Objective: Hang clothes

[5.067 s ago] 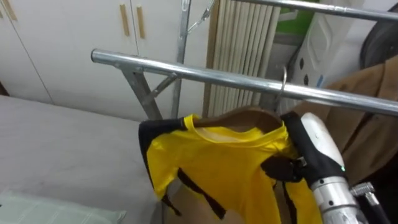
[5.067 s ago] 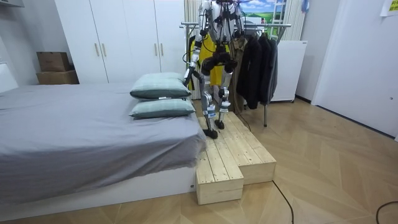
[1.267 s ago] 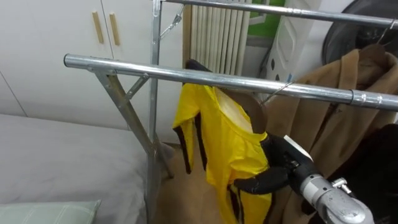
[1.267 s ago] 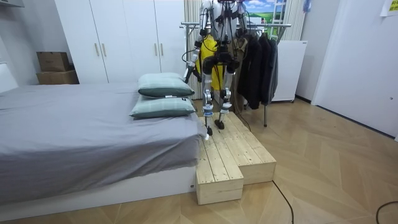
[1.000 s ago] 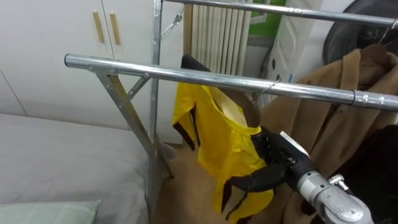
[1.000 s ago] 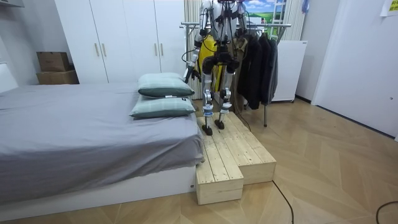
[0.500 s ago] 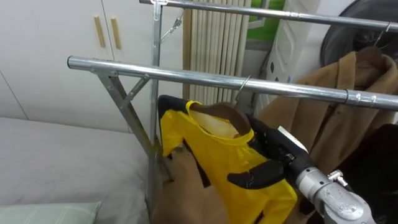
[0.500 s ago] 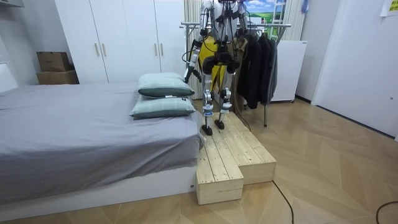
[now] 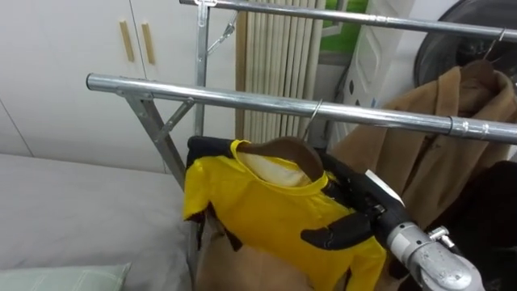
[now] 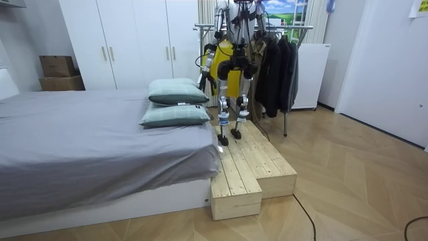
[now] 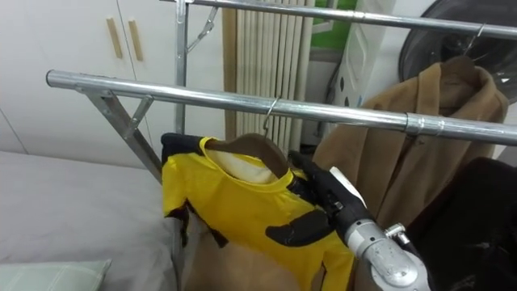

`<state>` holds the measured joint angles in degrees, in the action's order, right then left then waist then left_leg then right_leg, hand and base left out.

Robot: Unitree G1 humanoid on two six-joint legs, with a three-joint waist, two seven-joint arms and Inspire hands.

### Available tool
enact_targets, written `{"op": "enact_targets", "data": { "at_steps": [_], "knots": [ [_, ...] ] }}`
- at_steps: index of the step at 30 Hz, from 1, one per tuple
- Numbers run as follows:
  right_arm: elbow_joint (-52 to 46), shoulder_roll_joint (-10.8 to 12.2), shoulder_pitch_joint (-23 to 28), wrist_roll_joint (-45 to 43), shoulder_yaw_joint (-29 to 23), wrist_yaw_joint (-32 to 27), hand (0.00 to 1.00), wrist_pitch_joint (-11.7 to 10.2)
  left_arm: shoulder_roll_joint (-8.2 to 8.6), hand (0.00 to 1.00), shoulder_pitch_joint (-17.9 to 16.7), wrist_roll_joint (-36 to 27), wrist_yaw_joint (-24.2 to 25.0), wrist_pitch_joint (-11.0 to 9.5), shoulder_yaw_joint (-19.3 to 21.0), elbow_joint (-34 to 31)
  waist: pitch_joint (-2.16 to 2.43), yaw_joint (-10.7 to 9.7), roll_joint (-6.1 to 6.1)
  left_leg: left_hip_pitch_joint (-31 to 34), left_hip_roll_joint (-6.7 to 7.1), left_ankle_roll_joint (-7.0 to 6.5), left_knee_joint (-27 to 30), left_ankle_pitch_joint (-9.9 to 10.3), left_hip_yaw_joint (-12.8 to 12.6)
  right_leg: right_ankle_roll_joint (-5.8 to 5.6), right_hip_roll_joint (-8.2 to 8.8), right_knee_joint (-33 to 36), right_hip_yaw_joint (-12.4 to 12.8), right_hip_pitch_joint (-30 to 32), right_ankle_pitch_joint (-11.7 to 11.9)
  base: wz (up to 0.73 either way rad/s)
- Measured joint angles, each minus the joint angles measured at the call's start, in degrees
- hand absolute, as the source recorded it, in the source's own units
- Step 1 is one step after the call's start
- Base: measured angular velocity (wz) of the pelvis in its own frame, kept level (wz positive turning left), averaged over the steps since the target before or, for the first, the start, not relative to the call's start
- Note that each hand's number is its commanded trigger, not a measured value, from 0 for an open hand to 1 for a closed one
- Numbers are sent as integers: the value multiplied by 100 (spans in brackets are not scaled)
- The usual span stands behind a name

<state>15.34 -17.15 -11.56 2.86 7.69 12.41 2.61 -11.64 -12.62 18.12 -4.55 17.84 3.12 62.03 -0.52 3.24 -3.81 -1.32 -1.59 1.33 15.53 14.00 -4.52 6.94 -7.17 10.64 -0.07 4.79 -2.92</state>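
Hanging just beneath the front rail (image 9: 242,97): one yellow shirt (image 9: 275,210) with black trim, spreading over one brown hanger (image 9: 291,149). Reaching up from that hanger to the front rail, one thin metal hook (image 9: 315,109), touching the bar or sitting right against it; cannot tell which.

Holding the right hand open at the shirt below the front rail: black fingers (image 9: 329,234) spread round the shirt's shoulder at the hanger's end, one lying across the yellow front and the rest behind.

Counting two rails: the front one and a rear rail (image 9: 363,18), higher and behind it. Hanging from the rear rail further to the right, one tan coat (image 9: 436,121), and below that, one dark garment (image 9: 493,210).

Standing behind the front rail on the left, white wardrobe doors (image 9: 65,65) bearing two wooden handles (image 9: 127,40).

Lying below the front rail's left end, one grey bed (image 9: 81,210), carrying two pillows (image 10: 177,97). Standing on one wooden platform (image 10: 251,167) between bed and rail, facing the rail.
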Motion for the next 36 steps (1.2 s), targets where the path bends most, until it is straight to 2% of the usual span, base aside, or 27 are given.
{"op": "enact_targets", "data": {
  "at_steps": [6, 21, 25, 29, 32, 36],
  "knots": [
    [238, 7, 178, -202, -97, -253, 0, -2, 0, 0, -22, -2, 1, -3, 4, -2, -8, -64, -1, 10, 16, -33, 28, 15, 58, -24, 11, -8, 1, -21, -20, 1],
    [302, -28, 347, 112, -1155, -812, 0, -5, 68, 0, -98, 1, 27, -3, 175, -2, -13, -216, 54, -18, 11, -64, -16, 34, -1, -64, 16, -1, -6, 6, -22, 0],
    [226, -39, 572, 162, -1210, -988, 0, -8, 71, 0, -146, 1, 27, -3, 257, -2, -15, -320, 58, -40, 12, -64, -17, 34, 5, -60, 16, -2, -11, -5, -34, 1],
    [241, -39, 848, 241, -1264, -1114, 0, -7, 72, 0, -149, 0, 27, -3, 241, -2, -23, -341, 69, -29, 15, -64, -24, 35, 0, -60, 16, 8, -4, 2, -41, 0],
    [276, -37, 878, 293, -1265, -1145, 0, -8, 72, 0, -169, 1, 27, -3, 252, -2, -23, -440, 70, 10, 14, -67, -18, 37, 3, -62, 16, -1, -4, 13, -42, 0],
    [645, -8, 1178, 427, -1298, -1314, 0, -57, 72, 0, -173, -1, 26, -5, 249, -3, -26, -479, 97, -3, 8, -72, -13, 40, 3, -65, 15, 0, -10, -8, -44, 0]
  ]
}}
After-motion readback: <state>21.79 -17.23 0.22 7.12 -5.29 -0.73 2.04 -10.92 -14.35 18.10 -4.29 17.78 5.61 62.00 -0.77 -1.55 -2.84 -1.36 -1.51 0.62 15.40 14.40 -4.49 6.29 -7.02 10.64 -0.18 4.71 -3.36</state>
